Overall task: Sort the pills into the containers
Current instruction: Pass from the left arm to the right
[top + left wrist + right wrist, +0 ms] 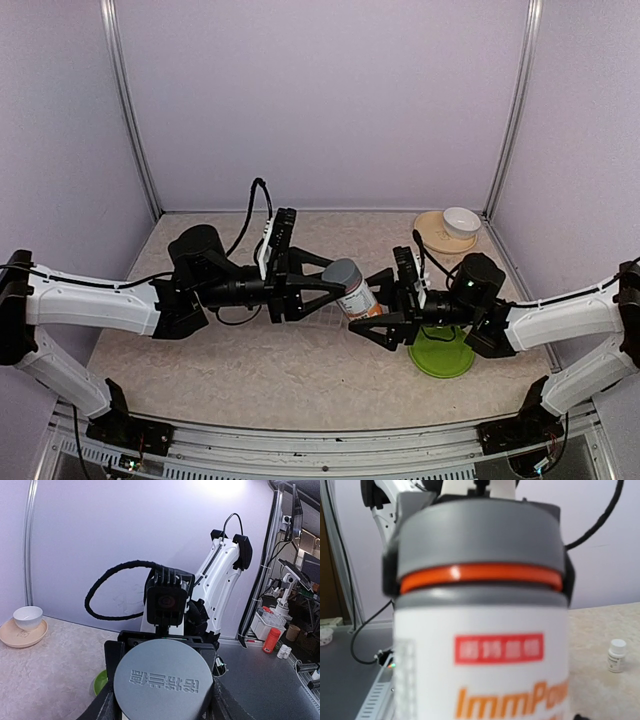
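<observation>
- A white plastic pill bottle (356,299) with an orange label and a grey screw cap (341,274) hangs in mid-air at the centre of the overhead frame, between the two arms.
- The left gripper (330,288) pinches the cap by its sides. The cap's embossed top fills the bottom of the left wrist view.
- The right gripper (372,312) straddles the bottle's body. I cannot tell whether its fingers press on it.
- The clear pill box shows partly beneath the left gripper and the bottle, and no pills are visible.
- Opening the bottle seems to be the step in hand. The right gripper should clamp the body firmly before the left twists, with the mouth tilted up so nothing spills.
- A round green plate (445,360) lies at the lower right.
</observation>
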`<action>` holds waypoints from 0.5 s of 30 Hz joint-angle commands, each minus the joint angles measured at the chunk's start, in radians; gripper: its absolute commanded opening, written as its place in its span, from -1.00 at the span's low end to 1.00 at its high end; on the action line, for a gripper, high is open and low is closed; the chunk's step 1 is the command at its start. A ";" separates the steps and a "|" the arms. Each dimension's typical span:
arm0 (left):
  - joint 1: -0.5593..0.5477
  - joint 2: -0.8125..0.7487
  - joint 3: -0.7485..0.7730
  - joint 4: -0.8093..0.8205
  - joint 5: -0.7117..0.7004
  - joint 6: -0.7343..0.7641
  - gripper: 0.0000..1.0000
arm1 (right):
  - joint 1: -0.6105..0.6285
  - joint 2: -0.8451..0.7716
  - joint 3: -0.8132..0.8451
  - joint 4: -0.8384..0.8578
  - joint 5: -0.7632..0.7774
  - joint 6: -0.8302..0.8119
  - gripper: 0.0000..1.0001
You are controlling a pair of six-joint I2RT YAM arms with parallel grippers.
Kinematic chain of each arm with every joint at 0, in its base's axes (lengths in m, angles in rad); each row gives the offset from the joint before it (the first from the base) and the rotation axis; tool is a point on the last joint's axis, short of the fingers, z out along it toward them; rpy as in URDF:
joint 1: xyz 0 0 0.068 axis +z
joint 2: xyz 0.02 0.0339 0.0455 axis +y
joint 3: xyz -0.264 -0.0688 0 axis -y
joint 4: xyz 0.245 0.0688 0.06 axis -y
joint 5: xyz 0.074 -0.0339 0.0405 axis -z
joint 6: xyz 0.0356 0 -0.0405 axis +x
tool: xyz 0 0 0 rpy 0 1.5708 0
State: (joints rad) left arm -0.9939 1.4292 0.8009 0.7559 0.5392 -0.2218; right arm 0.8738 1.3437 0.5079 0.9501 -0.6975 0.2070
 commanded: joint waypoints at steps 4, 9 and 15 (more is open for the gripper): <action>-0.006 0.016 0.023 0.027 0.015 0.000 -0.58 | -0.007 0.019 0.035 0.064 -0.029 0.032 0.55; -0.008 0.013 0.011 0.034 0.008 -0.001 -0.58 | -0.007 0.026 0.040 0.063 -0.030 0.029 0.45; -0.008 0.033 0.030 0.003 0.025 -0.002 -0.58 | -0.006 0.047 0.052 0.041 -0.039 0.026 0.24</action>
State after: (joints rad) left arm -0.9958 1.4471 0.8013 0.7513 0.5449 -0.2230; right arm 0.8738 1.3750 0.5312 0.9810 -0.7219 0.2295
